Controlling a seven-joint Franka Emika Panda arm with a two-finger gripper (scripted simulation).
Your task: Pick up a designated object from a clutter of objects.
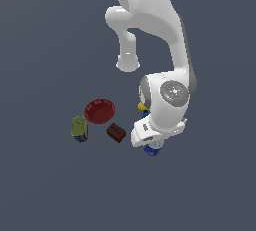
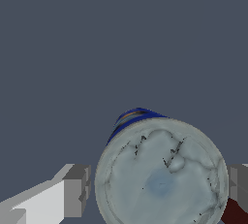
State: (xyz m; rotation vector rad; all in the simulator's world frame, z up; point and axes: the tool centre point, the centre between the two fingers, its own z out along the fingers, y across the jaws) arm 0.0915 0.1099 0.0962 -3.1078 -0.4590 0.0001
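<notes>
The designated object is a short blue can [image 1: 152, 148] with a pale silvery top [image 2: 160, 179]; it stands under the arm's white hand [image 1: 150, 131]. In the wrist view my gripper [image 2: 157, 189] is open and straddles the can, with one grey finger [image 2: 77, 191] a sliver off its side and the other finger [image 2: 238, 182] at its opposite edge. The rest of the clutter of objects lies toward the exterior view's left: a red bowl [image 1: 99, 111], a dark red brick [image 1: 116, 132] and a yellow-green can [image 1: 79, 127]. A small yellow-and-blue piece [image 1: 142, 107] peeks out behind the wrist.
The arm's white links [image 1: 150, 20] rise over the scene and hide the fingers in the exterior view. A dark red patch [image 2: 235, 213] shows beside one finger in the wrist view. Everything rests on a flat dark grey floor [image 1: 210, 190].
</notes>
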